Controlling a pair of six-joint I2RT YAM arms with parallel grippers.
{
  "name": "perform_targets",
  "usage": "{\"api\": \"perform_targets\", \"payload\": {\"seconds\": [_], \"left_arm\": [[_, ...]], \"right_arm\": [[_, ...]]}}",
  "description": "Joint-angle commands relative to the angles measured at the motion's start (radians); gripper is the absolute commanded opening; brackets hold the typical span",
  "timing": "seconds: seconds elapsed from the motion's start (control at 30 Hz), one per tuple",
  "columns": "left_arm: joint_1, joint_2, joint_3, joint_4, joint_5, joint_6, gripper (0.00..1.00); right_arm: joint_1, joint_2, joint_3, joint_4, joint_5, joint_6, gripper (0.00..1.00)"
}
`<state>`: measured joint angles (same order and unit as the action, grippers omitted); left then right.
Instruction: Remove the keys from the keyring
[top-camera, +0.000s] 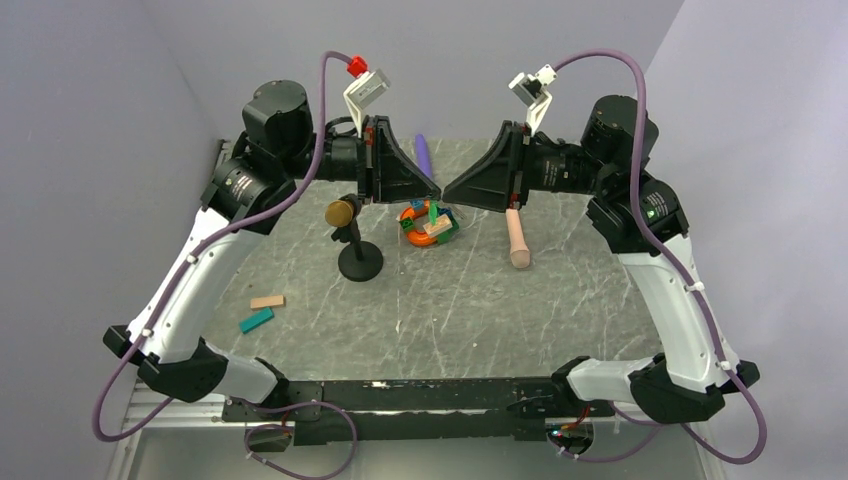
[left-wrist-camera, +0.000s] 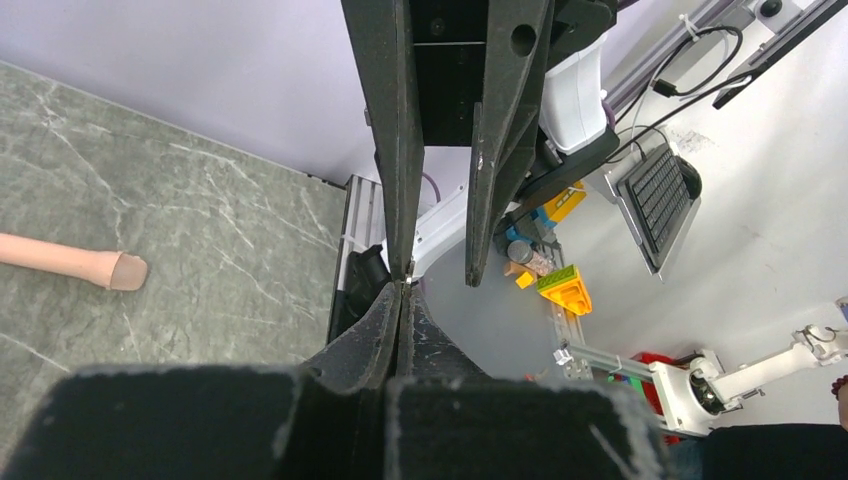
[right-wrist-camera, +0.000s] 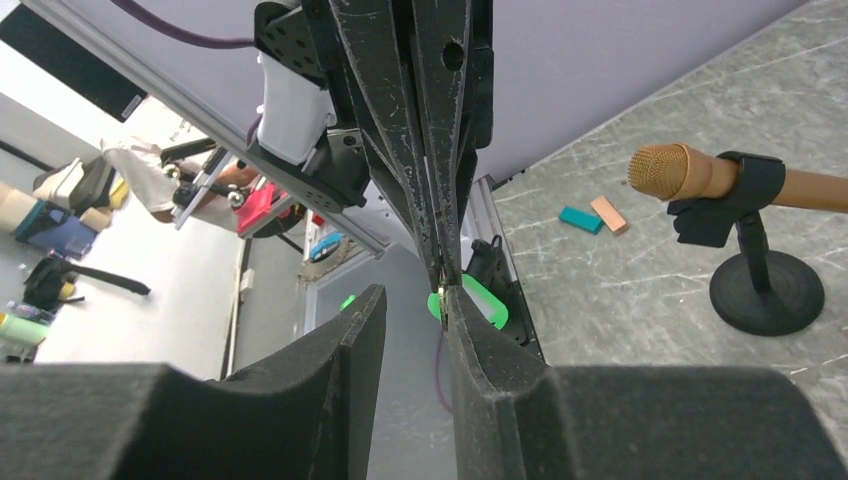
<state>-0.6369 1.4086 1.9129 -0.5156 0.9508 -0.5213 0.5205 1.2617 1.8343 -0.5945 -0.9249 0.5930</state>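
Here, grey veined table (top-camera: 450, 310), lilac walls (top-camera: 90, 90) left, behind, right.

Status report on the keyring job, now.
Left gripper shut, pinching at the green key. Right gripper open, tips alongside it. Keyring too small to make out. Toy pile below, microphone stand beside; neither in the way.

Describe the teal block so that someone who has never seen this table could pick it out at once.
Start at the grey marbled table and go to its left side, beside the left arm's white link. Two small blocks lie there close together; the teal block is the one nearer the arm bases, blue-green where its neighbour, the tan block, is pale.
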Motion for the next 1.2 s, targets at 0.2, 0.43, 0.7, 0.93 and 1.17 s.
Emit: {"api": "perform_targets", "payload": {"seconds": [0.2, 0.43, 0.7, 0.93, 1.17], "left_arm": [[-0.005, -0.059, -0.027, 0.085, -0.019, -0.033, 0.00], [-0.005, -0.063, -0.035, 0.107, -0.020, -0.051, 0.00], [-0.005, -0.063, -0.038, 0.111, -0.032, -0.055, 0.00], [-0.006, -0.066, -0.041, 0.124, -0.045, -0.063, 0.00], [-0.005, -0.073, -0.042, 0.123, -0.068, -0.064, 0.00]], "right_arm": [[-0.001, -0.019, -0.008, 0.065, -0.012, 0.021, 0.33], [0.001, -0.016, -0.018, 0.071, -0.023, 0.029, 0.36], [0.007, -0.015, -0.045, 0.141, -0.047, 0.073, 0.24], [0.010, -0.011, -0.047, 0.139, -0.049, 0.070, 0.18], [0.014, -0.004, -0.045, 0.147, -0.052, 0.076, 0.14]]}}
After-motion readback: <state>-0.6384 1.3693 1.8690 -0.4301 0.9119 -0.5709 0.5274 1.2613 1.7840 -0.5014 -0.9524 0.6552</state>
